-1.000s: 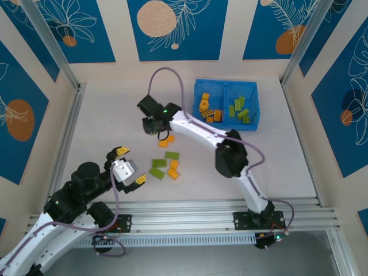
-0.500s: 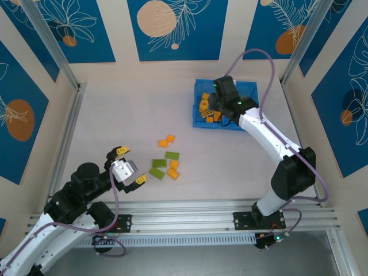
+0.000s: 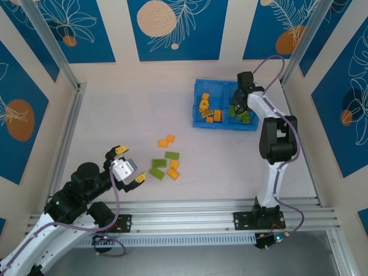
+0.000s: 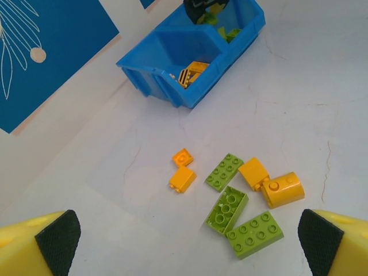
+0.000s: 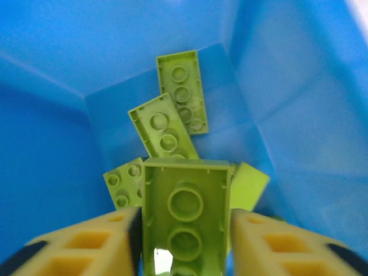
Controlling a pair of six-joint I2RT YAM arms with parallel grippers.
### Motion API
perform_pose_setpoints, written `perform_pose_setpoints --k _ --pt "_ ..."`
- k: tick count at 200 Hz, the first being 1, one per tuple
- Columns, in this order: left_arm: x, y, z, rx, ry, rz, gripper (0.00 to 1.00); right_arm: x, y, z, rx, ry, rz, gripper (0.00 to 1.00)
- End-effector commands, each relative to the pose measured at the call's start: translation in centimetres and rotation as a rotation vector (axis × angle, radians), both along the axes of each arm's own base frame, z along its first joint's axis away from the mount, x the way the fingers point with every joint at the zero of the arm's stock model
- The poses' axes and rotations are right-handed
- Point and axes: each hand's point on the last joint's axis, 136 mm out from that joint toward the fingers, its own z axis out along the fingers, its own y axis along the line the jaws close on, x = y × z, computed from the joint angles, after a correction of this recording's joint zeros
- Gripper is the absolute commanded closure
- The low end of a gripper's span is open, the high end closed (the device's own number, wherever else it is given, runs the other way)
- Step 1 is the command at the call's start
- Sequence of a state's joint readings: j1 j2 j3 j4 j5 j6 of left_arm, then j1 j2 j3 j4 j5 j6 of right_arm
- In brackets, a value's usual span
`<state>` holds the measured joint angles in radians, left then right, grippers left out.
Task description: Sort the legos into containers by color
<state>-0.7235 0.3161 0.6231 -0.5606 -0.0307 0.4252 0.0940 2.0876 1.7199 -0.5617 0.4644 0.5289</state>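
- A lime green brick (image 5: 184, 207) sits hollow side up between the right gripper's (image 5: 184, 230) yellow fingers (image 5: 100, 244), which are clamped on its two long sides
- It is low inside the right compartment of the blue bin (image 5: 52, 144), at the far right of the table (image 3: 115, 115)
- The right wrist view shows what the top view blurs: several more green bricks (image 5: 181, 92) lying flat on that compartment's floor, just beyond the held one
- The top view adds the orange bricks (image 3: 206, 110) in the left compartment, across the divider
- Seven loose bricks lie mid-table, well apart from the bin: four orange (image 4: 183, 179), three green (image 4: 255, 233)
- The left gripper (image 4: 185, 242) hangs near and left of them, fingers wide apart, holding nothing
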Motion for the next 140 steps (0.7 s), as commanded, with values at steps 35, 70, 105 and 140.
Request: perform_pose_setpoints --k 35,70,105,140 --pt "1.2 0.6 -0.2 -0.008 -0.001 0.07 0.0 -0.4 1.4 5.7 0.077 -0.061 0.013 0.44" --pt "4.8 3.9 1.3 -0.16 0.098 0.445 0.0 -4.9 5.3 11.0 0.183 -0.152 0.141 0.44" --pt "7.5 4.3 0.4 -0.189 0.313 0.71 0.0 -13.1 12.4 15.5 0.329 -0.205 0.441 0.41" --pt "11.0 -1.1 -3.7 -0.192 0.509 0.675 0.01 -23.2 18.2 17.4 0.504 -0.169 0.733 0.3"
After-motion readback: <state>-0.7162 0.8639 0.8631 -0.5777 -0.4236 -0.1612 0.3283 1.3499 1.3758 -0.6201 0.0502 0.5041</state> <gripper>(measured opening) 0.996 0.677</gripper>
